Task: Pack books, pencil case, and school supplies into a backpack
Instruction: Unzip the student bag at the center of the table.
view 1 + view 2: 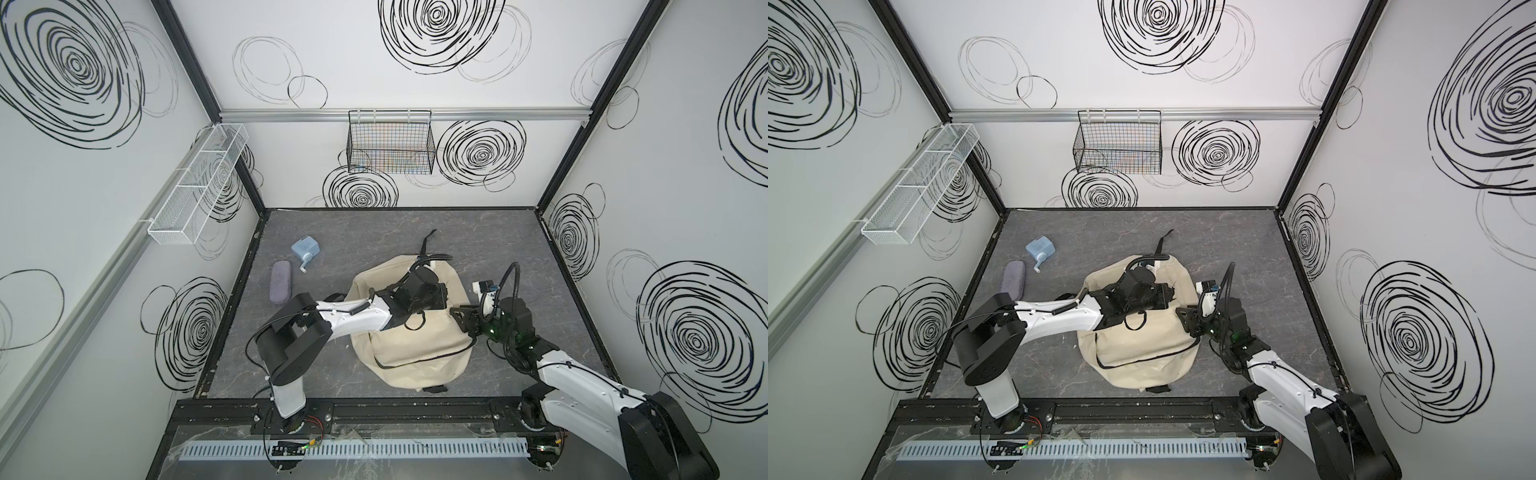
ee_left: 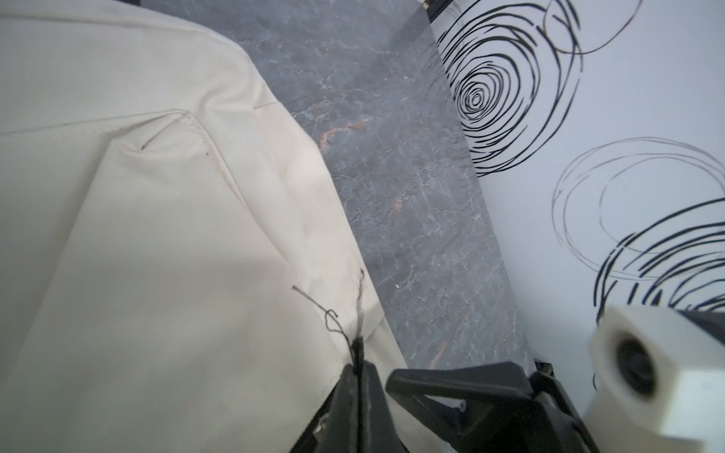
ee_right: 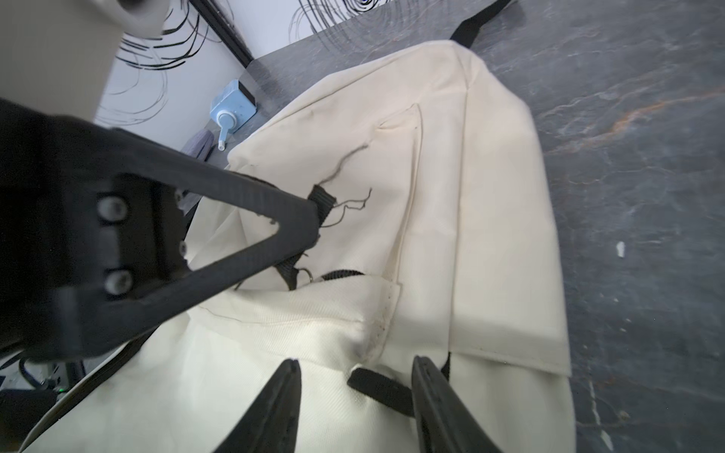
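Left wrist view: the left pincer (image 2: 359,368) is clamped on a frayed black tab (image 2: 357,350) of the backpack (image 2: 157,235), whose cream cloth spreads away from its tips; right wrist view: the right pincer (image 3: 359,388) stands partly wide astride a second black tab (image 3: 374,385), not gripping it; in a top view the pencil case (image 1: 281,282) and sharpener (image 1: 305,251) lie well apart from both pincers, unpacked; no books show; I judge packing barely begun, with the zip not yet open.
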Motion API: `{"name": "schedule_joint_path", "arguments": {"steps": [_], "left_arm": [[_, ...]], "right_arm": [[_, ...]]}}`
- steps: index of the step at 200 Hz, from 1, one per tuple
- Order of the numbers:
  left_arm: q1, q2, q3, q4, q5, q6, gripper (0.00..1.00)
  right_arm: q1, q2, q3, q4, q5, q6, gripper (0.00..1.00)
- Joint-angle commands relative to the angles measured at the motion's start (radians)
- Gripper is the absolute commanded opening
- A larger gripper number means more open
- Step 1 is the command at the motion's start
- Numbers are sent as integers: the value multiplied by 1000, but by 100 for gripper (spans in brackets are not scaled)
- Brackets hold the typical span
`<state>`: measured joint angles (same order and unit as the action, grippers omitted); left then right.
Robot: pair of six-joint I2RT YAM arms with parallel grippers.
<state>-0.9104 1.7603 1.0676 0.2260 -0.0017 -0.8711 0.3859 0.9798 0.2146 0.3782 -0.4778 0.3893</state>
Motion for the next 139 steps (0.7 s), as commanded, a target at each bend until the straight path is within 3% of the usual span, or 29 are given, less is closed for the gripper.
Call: {"name": "schedule_joint_path", "arguments": {"steps": [1,42,82,107,139], "left_arm": [[0,-42,-44,94,-50,26,0],[-18,-88,-67,109,-47,62,0],[-18,-120,-87,107,-36,57,0],[-16,-134,-89,105,-34,54,0],[-15,-134,-87,89,-32,51,0]], "right_arm": [[2,22,37,61,-75,-41,51],[22,60,56,106,-84,-59,56],[30,140,80,130,-79,-78,51],[31,197,102,119,-97,-90,41],[33,211,108,155,-141,-80,19]]}}
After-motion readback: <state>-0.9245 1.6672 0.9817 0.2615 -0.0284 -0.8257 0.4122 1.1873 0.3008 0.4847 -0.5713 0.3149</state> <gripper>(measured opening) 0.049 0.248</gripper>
